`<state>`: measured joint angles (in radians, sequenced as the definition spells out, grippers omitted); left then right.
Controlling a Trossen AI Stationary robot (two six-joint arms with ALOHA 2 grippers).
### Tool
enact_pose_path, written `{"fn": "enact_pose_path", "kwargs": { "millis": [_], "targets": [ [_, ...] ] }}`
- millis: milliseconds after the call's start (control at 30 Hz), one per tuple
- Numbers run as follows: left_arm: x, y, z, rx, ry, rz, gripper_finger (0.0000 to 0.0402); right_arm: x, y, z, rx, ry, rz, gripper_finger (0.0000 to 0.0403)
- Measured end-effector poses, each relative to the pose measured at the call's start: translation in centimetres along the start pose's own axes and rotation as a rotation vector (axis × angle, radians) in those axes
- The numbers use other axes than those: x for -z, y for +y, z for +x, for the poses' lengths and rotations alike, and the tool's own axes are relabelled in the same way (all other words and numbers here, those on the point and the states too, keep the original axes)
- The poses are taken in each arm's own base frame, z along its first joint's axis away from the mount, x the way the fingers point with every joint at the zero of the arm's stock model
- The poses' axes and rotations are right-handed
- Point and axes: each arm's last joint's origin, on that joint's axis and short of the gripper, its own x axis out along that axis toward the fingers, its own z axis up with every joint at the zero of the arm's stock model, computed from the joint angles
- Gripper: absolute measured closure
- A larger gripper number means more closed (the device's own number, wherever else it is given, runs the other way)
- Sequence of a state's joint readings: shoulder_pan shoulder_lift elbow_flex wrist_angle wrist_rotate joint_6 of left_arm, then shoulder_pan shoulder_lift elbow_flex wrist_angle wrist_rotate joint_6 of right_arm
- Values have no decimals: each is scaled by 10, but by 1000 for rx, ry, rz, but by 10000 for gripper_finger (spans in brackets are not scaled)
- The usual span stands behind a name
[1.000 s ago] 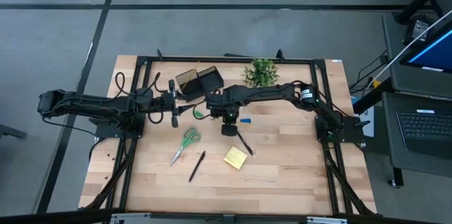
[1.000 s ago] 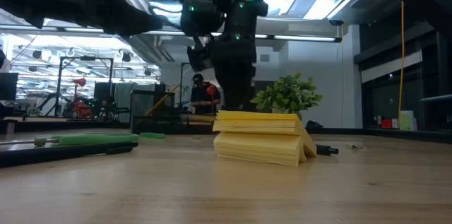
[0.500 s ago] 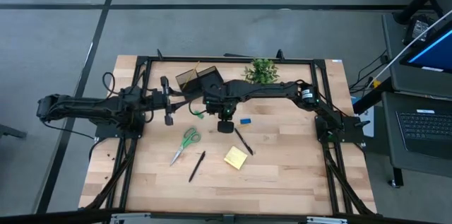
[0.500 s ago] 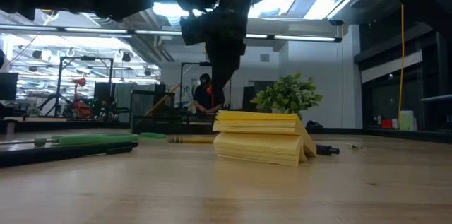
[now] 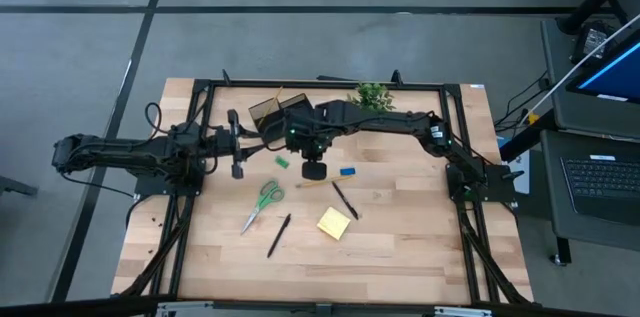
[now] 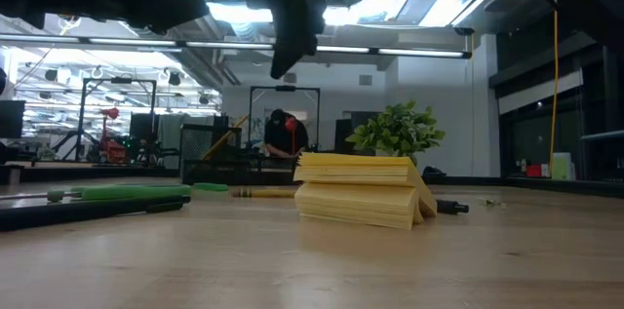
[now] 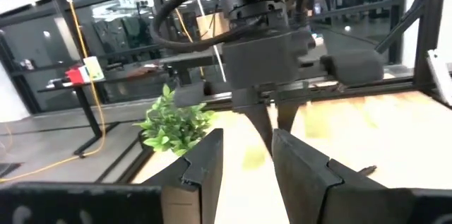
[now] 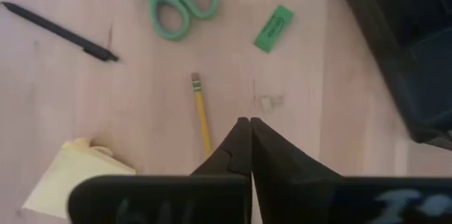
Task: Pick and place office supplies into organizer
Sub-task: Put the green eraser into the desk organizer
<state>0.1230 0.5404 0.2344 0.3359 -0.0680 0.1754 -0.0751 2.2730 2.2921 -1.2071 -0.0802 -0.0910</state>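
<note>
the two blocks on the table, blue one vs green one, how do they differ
Colour: the small green block is green, the small blue block is blue. Place: in the high view the green block lies on the left arm's side of the right gripper, nearer the organizer; the blue block lies on the other side. Pose: green sits angled, blue almost level. Both are small, flat and rest on bare wood.

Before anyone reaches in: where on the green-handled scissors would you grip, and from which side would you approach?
Probably come straight down on the scissors and pinch across the narrow closed blades, just beside the green handle loops. They lie flat on the table, with bare wood either side for the fingers.
</note>
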Motion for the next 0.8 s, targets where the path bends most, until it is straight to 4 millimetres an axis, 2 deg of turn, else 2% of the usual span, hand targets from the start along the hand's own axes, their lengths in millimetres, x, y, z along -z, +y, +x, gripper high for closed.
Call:
{"fn": "enact_pose_path", "kwargs": {
  "millis": [133, 367, 433, 567, 800],
  "targets": [
    [1, -2, 0, 61, 2, -14, 283, 3, 0, 6, 31, 23, 10, 394],
    [5, -3, 0, 77, 47, -31, 283, 15, 0, 43, 30, 46, 56, 395],
    [7, -3, 0, 79, 62, -31, 283, 21, 0, 48, 31, 29, 73, 391],
    [7, -3, -1, 80, 69, -32, 283, 38, 2, 41, 35, -55, 114, 393],
    [9, -7, 1, 97, 83, -58, 283, 76, 7, 5, 22, -319, 112, 390]
  ]
}}
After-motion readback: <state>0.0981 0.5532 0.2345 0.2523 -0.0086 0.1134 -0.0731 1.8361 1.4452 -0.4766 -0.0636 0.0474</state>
